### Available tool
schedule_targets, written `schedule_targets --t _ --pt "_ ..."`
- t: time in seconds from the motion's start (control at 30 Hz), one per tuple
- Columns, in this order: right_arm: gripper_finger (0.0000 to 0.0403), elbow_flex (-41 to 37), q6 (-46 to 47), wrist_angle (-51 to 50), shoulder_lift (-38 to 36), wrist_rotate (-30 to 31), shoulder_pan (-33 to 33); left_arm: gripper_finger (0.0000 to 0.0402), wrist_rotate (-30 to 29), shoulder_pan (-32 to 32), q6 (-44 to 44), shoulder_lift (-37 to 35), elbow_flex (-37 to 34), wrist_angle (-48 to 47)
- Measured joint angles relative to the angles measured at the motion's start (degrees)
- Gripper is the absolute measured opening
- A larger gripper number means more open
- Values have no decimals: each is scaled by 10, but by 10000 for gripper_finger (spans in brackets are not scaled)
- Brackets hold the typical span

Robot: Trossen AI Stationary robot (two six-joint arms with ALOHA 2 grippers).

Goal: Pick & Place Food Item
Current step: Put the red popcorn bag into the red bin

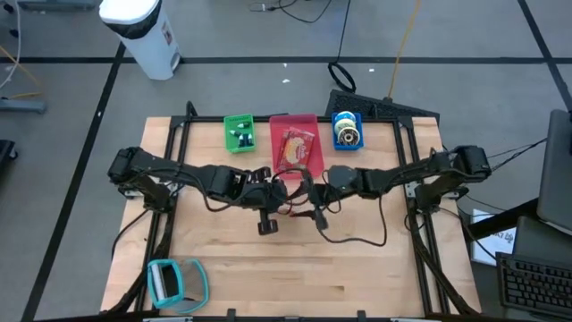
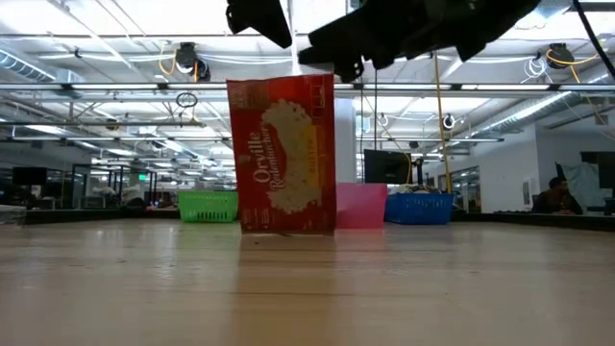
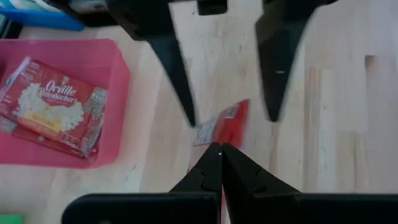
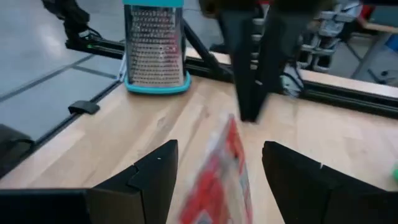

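Spanning most of the high view, the light wooden table point(image 1: 268, 268) carried everything else, with the two dark arms reaching in from either side and meeting near its middle. Along the far edge sat three small bins in a row: a green bin point(image 1: 239, 133), a pink bin point(image 1: 295, 143) and a blue bin point(image 1: 347, 131). The pink bin held at least two Orville Redenbacher's popcorn packets point(image 3: 53, 109), one lying over another. At the near left corner of the table lay a teal-framed box grater point(image 1: 174, 283), well apart from the bins.

Another popcorn packet point(image 2: 282, 154), red with yellow lettering, stood upright on the table in front of the pink bin, as the low view showed. No finger could be seen touching it in that view; both grippers hung above it.

The right gripper point(image 4: 217, 180) pointed nearly level toward the packet, its two fingers spread wide with the blurred red packet showing between them; whether either finger touched the packet could not be told. The left gripper point(image 3: 221, 152) was tilted downward above the same packet, its fingertips pressed together and clenched on nothing. Past them, the left wrist view showed the other arm's two dark fingers standing apart over the packet's top edge.
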Motion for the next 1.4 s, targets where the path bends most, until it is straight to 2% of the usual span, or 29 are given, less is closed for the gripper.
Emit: schedule_targets --t 0.2,0.37,0.47,0.53,0.63,0.73,0.8,0.9,1.03,1.23,1.4 --pt "222 28 -5 -65 27 -4 -3 0 9 22 9 0 0 -9" --pt "222 28 -23 -134 49 53 -1 0 24 34 11 0 -2 -30" --pt "222 28 -26 -154 47 56 -1 0 52 33 4 -1 -21 -27" --pt "222 28 -26 -154 45 55 -1 3 69 29 -24 -1 -44 -19" --pt "222 28 -23 -159 38 54 0 21 78 25 -110 -1 -94 5" --pt "222 29 -29 -150 33 54 0 61 95 25 -200 -1 -159 34" --pt "222 28 -30 -161 29 54 2 96 106 19 -231 0 -203 92" --pt "222 28 -37 -156 27 53 2 152 114 -10 -196 0 -268 224" --pt "222 28 -36 -164 27 52 2 210 102 -63 -100 0 -330 372" --pt "222 28 -31 -186 27 52 2 236 4 -116 -50 9 -341 390" --pt "222 28 -20 -185 27 52 2 236 4 -119 -38 59 -341 405"
